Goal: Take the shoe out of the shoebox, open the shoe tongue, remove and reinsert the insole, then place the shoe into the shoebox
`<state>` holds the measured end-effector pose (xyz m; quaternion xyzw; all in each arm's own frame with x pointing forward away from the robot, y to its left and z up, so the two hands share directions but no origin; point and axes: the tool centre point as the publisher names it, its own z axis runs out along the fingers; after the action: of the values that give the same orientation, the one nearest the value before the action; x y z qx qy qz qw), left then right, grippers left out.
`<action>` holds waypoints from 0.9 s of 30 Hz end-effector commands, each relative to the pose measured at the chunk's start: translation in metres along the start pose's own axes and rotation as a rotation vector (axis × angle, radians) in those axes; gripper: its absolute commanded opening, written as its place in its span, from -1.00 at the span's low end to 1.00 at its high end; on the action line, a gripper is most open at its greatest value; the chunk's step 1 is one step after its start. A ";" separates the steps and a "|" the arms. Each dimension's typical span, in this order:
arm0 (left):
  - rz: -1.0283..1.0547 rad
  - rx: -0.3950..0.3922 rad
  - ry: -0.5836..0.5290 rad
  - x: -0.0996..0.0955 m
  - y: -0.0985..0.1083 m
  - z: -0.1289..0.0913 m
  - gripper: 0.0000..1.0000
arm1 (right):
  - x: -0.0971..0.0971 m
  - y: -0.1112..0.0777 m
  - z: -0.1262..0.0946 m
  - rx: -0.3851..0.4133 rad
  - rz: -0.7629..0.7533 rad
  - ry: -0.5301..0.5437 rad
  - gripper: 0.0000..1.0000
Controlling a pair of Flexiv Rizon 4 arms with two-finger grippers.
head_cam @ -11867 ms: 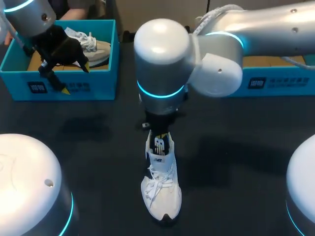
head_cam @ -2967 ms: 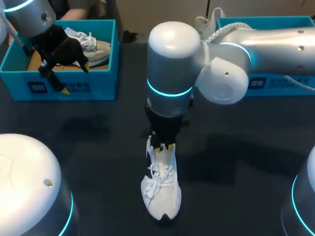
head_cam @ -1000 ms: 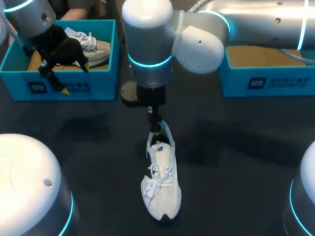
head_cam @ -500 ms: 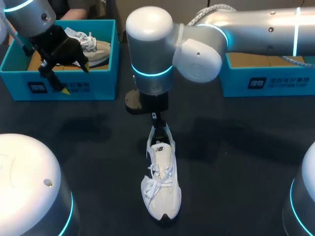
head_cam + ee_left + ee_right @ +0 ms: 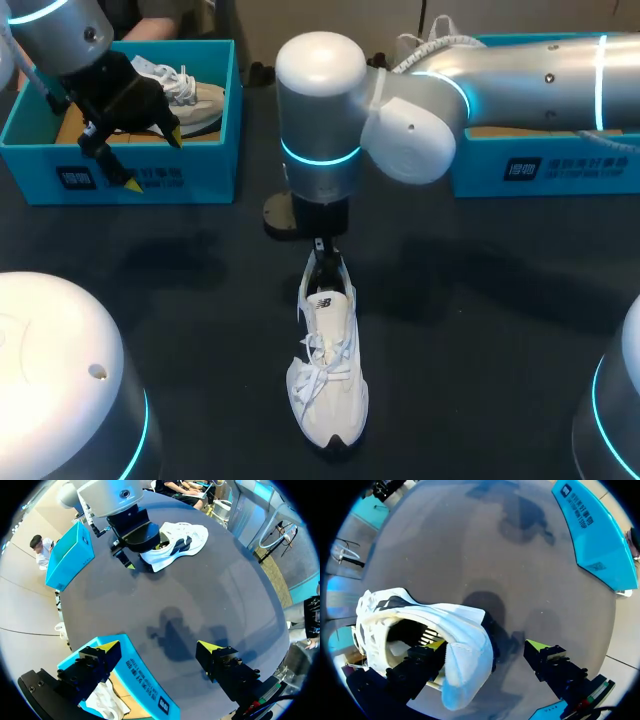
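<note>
Shoe [image 5: 445,617] and our right gripper [image 5: 486,646] meet at the heel. We see our fingers spread wide. One yellow tip sits down inside the shoe's opening, just beside the inner face of the heel collar. The other hangs outside, over bare table [image 5: 485,545], touching nothing. The white heel wall stands between the two, with only one finger near it, so nothing is pinched.

From above, our right arm [image 5: 520,70] comes in from the right, extends past the middle and points its wrist straight down at the shoe's far end. The shoe is white and laced, upright on its sole on the dark table, toe toward us and heel away. It is out of both boxes, in the open stretch between them and well apart from each.

Our left gripper [image 5: 159,647] is spread as well, empty, its yellow tips wide apart. In its wrist view one finger hangs over the near wall of the left shoebox [image 5: 120,178] and the other over the table just in front of that wall. The box is teal and stands at the far left of the table, with a second pale shoe [image 5: 190,95] lying in it. A second teal shoebox [image 5: 545,165] stands at the far right, partly behind our right arm, and brown cardboard shows inside it.
</note>
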<state>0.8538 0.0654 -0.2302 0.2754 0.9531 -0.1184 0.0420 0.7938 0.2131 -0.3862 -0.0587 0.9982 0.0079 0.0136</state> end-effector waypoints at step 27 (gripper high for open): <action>0.001 -0.002 -0.001 0.001 0.000 0.000 1.00 | 0.004 -0.002 -0.004 -0.010 0.070 -0.005 -1.00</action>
<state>0.8538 0.0653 -0.2302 0.2754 0.9531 -0.1184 0.0420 0.7968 0.2131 -0.3974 -0.0285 0.9994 0.0200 0.0071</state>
